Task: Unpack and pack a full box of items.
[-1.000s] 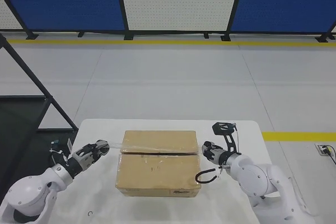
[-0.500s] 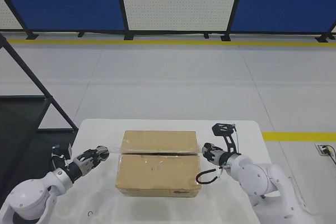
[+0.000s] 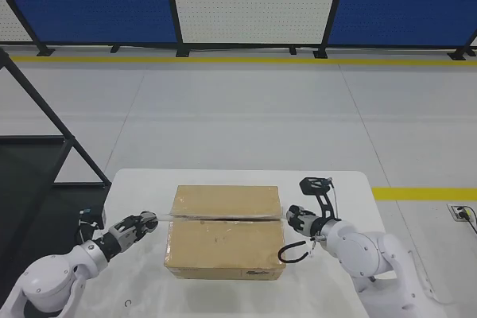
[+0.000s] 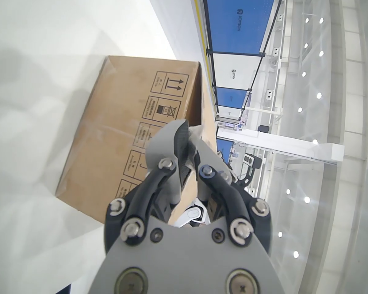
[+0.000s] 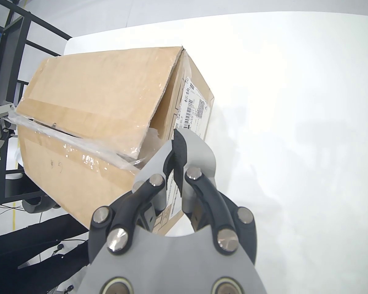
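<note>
A brown cardboard box (image 3: 225,234) lies on the white table (image 3: 135,184), its two top flaps meeting at a seam. A strip of clear tape (image 3: 164,215) is peeled off that seam and stretches past the box's left end. My left gripper (image 3: 147,218) is shut on its crumpled end (image 4: 192,134), just off the box's printed side (image 4: 116,130). My right gripper (image 3: 292,213) sits shut against the box's right end, beside the labelled side (image 5: 190,105). Nothing shows between its pads (image 5: 179,151). The loosened tape (image 5: 79,146) runs along the seam.
A black curved cable (image 3: 292,253) hangs from the right arm by the box's right front corner. A small black device (image 3: 313,185) stands behind the right gripper. A dark metal frame (image 3: 32,103) stands left of the table. Bare tabletop lies to the far right and in front.
My left gripper has drawn slightly toward the table's front with the tape end held. The box and the right gripper have stayed put.
</note>
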Robot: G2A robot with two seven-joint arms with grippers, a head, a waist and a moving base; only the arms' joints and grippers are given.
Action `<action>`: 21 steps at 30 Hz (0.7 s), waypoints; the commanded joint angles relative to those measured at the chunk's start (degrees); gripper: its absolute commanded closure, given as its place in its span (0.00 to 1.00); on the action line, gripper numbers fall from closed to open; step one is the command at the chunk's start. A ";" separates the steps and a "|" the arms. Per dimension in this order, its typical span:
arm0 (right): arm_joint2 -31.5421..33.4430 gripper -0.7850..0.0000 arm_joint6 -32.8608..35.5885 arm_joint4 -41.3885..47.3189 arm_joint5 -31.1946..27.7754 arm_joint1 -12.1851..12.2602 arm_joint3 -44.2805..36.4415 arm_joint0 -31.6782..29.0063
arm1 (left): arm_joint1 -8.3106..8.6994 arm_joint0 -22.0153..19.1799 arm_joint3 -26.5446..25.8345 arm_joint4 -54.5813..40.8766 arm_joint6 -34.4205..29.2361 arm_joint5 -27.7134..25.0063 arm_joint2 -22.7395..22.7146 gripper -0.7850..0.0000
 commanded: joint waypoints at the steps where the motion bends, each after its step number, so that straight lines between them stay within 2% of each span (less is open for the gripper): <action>1: -0.10 1.00 0.33 -0.01 -0.01 -0.01 0.23 0.15 | -0.03 -0.18 0.19 0.05 0.08 0.10 0.12 0.71; 2: -0.15 1.00 0.45 -0.05 0.08 -0.02 0.31 0.26 | -0.04 -0.23 0.21 0.03 0.13 0.13 0.16 0.53; 4: -0.30 1.00 0.62 -0.08 0.08 -0.04 0.46 0.41 | -0.04 -0.30 0.13 0.20 0.10 0.24 0.20 0.00; 13: -0.77 1.00 0.64 -0.25 0.45 -0.16 1.03 1.00 | -0.02 0.52 -1.25 -0.19 1.06 0.23 -0.98 0.00; 21: -0.90 1.00 0.64 -0.41 0.65 -0.21 1.07 1.11 | 0.16 2.83 -3.96 0.59 3.72 -0.79 -3.88 0.00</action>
